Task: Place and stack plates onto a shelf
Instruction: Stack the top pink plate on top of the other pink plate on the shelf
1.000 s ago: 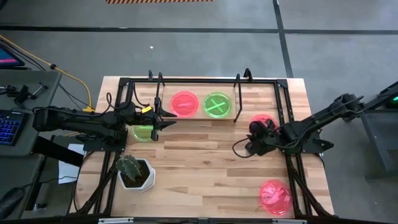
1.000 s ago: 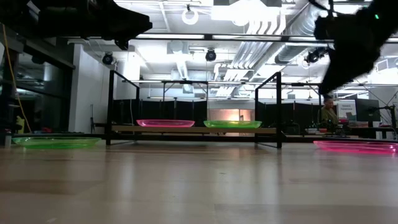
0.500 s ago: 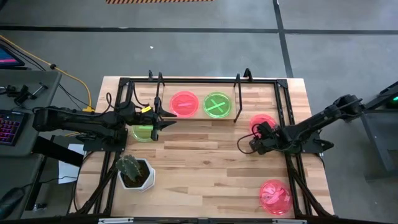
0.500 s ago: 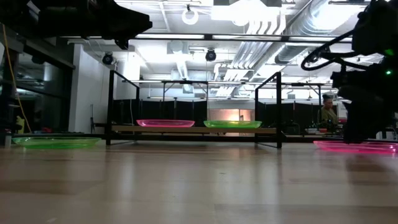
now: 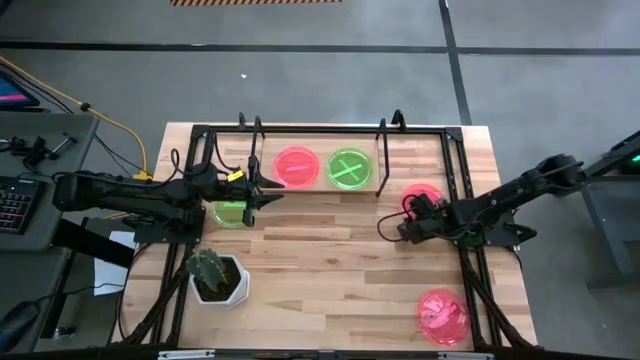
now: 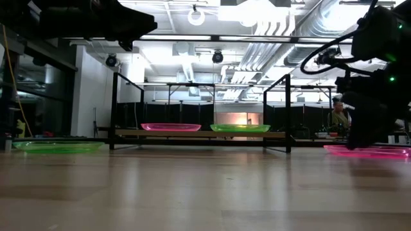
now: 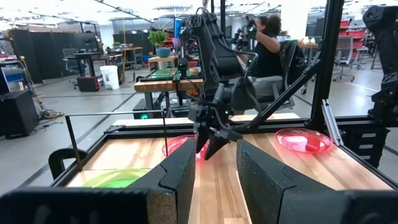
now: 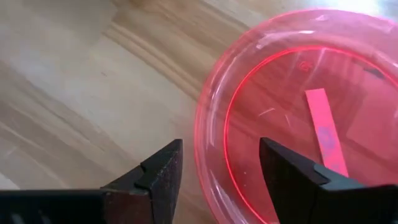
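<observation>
Right gripper [image 8: 217, 180] over pink plate [image 8: 298, 112], jaws apart astride its rim; thin, light, stiff, slippery plastic; best pinched at rim; left gripper [image 7: 214, 180] jaws apart, empty.

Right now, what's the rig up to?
It's loading plates onto the shelf. A pink plate and a green plate already sit there side by side. The right pincer, open, hangs over the rim of a second pink plate on the table beside the shelf, not gripping it. The left pincer, open, waits above another green plate. A third pink plate lies nearer the front edge.
</observation>
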Tool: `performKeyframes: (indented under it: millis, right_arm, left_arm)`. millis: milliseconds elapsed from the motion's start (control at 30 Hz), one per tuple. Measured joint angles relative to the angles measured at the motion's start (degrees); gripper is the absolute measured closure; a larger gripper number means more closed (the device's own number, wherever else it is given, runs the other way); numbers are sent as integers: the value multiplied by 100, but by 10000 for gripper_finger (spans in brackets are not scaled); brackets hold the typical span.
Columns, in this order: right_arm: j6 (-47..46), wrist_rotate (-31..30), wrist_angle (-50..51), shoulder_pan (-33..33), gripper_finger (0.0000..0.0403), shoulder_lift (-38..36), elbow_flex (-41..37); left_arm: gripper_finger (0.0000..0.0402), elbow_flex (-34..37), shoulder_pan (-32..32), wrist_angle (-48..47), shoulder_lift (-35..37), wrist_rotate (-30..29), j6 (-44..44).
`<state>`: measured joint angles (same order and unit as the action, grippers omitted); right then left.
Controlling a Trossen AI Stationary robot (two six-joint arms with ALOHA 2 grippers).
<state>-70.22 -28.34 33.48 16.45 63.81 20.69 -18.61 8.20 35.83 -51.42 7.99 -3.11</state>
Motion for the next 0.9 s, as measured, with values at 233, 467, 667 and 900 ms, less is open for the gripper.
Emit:
performKeyframes:
  millis: [233, 467, 667, 900]
  right_arm:
    - [-57, 134, -201, 7, 209, 497, 17]
    - [-188, 130, -236, 9, 297, 697, 34]
    - [-276, 146, -81, 59, 387, 697, 162]
    - [504, 839, 373, 338, 401, 713, 1091]
  left_arm:
    - [296, 0, 0, -4, 0, 0, -1]
    - [296, 0, -1, -1, 0, 0, -4]
    - [296, 0, 0, -20, 0, 0, 0]
    - [296, 0, -1, -20, 0, 0, 114]
